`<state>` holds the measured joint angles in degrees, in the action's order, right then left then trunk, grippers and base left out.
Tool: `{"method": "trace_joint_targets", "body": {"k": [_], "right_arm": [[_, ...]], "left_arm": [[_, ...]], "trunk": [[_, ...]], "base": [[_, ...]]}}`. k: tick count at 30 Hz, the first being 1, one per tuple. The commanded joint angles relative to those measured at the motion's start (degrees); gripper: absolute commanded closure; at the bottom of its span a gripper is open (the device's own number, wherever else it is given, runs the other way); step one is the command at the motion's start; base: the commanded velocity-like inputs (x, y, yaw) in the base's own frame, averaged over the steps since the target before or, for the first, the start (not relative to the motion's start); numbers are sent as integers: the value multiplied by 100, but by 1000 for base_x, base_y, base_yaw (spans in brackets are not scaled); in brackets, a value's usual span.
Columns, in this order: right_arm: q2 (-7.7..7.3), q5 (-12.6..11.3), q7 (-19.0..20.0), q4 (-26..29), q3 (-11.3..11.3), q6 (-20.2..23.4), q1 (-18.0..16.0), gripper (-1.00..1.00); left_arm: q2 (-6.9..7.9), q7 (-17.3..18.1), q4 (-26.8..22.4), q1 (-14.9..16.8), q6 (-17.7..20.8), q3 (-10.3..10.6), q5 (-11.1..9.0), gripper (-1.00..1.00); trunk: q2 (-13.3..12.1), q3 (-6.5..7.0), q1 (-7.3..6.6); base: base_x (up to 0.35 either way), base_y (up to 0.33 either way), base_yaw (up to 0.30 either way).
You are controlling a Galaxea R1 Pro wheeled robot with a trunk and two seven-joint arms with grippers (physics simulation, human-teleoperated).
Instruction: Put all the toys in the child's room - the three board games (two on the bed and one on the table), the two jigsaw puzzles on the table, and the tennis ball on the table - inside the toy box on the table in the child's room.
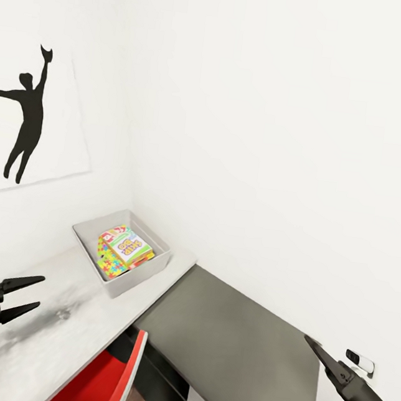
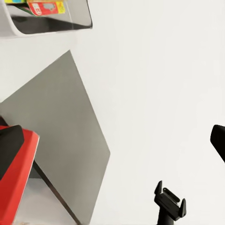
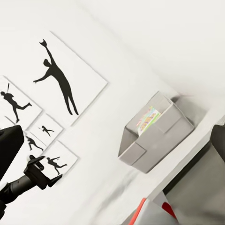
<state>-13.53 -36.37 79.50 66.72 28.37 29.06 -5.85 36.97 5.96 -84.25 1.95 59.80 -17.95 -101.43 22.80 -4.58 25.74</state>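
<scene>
Toys already gathered lie in the toy box [image 1: 155,259], seen from the head camera with both arms raised and empty. Nearest, a red chair [image 1: 106,382] stands tucked under the front edge of the table [image 1: 39,337]. The left gripper [image 1: 22,296] hovers over the table's near left part, fingers spread wide and holding nothing. The right gripper [image 1: 314,347] hangs over the dark grey cabinet top [image 1: 238,349] near its right edge; a single dark finger is visible there, so whether it is open or closed cannot be told. Farther back, the toy box sits at the table's far end, close to the wall corner, just beside the seam where the pale top meets the cabinet. Inside it, a green-white board game [image 1: 126,245] rests tilted on a jigsaw puzzle [image 1: 108,263], with an orange-yellow edge showing beneath. On the left wall hangs a silhouette poster [image 1: 25,122].

The bare table suggests that most items are in; whether all six are present cannot be confirmed, since the stack hides its lower layers and no ball is visible. The step in hand is probably a check or a departure for remaining toys. To do it well, keep both arms high and clear of the box rim, look down into the box, and turn the base slowly so that the left arm does not sweep the chair.
</scene>
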Motion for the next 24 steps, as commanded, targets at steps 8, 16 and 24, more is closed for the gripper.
{"method": "trace_joint_targets", "body": {"k": [8,16,24], "right_arm": [[6,-21,12,-1,0,48,-4,-100],[9,-19,-1,-1,-5,47,-4,-100],[11,21,-43,39,-7,45,-4,-100]], "left_arm": [[35,63,7,7,20,17,62,-100],[30,63,-3,6,20,20,62,-100],[31,62,-5,7,20,20,62,-100]], "trunk": [[12,62,4],[12,137,4],[12,168,4]], "base": [[0,0,67],[-28,0,71],[-204,0,48]]}}
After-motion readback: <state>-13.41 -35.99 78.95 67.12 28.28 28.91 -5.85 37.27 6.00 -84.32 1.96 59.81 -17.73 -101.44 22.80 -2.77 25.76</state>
